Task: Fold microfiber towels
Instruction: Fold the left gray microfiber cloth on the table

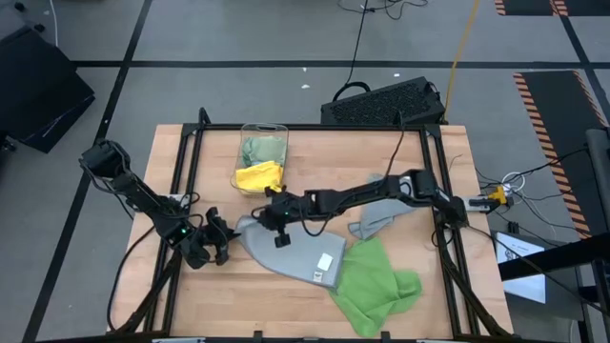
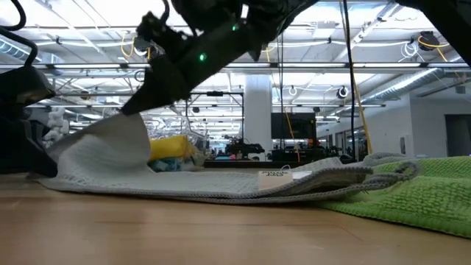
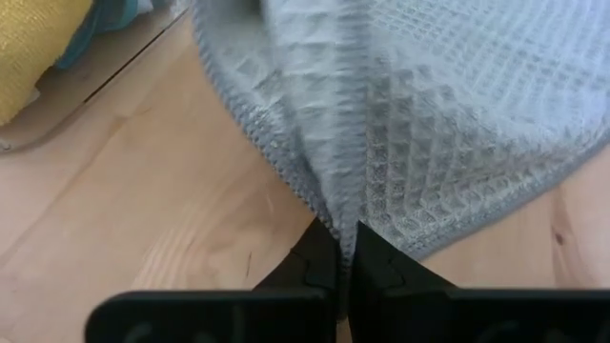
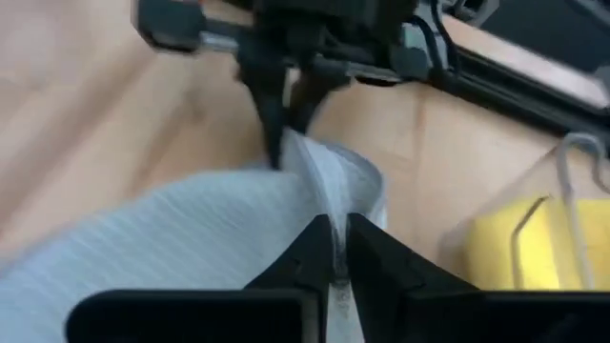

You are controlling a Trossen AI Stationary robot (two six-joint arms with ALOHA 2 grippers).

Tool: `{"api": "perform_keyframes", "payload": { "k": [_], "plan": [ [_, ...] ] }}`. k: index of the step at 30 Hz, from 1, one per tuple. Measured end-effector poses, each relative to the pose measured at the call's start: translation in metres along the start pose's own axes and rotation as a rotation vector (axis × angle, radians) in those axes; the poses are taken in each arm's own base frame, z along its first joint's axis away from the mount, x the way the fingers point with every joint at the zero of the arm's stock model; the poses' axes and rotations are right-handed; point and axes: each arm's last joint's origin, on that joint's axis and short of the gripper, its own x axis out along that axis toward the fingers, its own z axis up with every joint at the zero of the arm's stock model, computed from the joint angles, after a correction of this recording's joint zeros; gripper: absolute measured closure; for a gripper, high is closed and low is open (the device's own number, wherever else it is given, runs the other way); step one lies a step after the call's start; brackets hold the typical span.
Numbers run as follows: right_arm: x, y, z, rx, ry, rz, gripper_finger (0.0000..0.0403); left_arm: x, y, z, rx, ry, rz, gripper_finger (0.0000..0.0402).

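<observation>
The grey towel (image 1: 291,250) is lying spread on the wooden worktop (image 1: 172,305) near its middle, with a white tag (image 1: 324,262) showing on its upper face; its edge toward the bin is being lifted clear of the wood. The left gripper (image 1: 221,240) is sitting at that towel's left corner, its fingers (image 3: 367,262) clenched on the hem; the right gripper (image 1: 270,211) is reaching across from the right side, its fingers (image 4: 372,257) pinching a raised ridge of the same cloth, just beside the left gripper. The bright green towel (image 1: 376,286) is lying crumpled at the grey towel's right edge, touching it; a second grey towel (image 1: 381,217) is lying bunched under the right arm, near the green one. The clear plastic bin (image 1: 264,152) is standing at the far side of the worktop, holding a pale green towel (image 1: 259,148); the yellow towel (image 1: 260,176) is spilling over its near rim.
</observation>
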Motion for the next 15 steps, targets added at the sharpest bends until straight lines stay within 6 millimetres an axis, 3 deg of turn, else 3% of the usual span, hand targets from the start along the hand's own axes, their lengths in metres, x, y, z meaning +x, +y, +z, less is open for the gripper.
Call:
{"api": "perform_keyframes", "payload": {
  "k": [4,12,15],
  "plan": [
    [-0.0062,0.0047,-0.002,0.15,0.08,0.022,0.0359,0.0,0.0011,-0.001,0.033,0.012,0.006,0.0396],
    [-0.0034,0.0024,-0.0035,0.18,0.084,-0.067,0.0223,-0.0001,0.0023,-0.002,0.077,0.022,0.015,0.0396],
    [0.0008,-0.0002,-0.0032,0.165,0.043,-0.084,0.0191,-0.0001,0.0023,-0.0019,0.089,0.022,0.015,0.0398]
  ]
}}
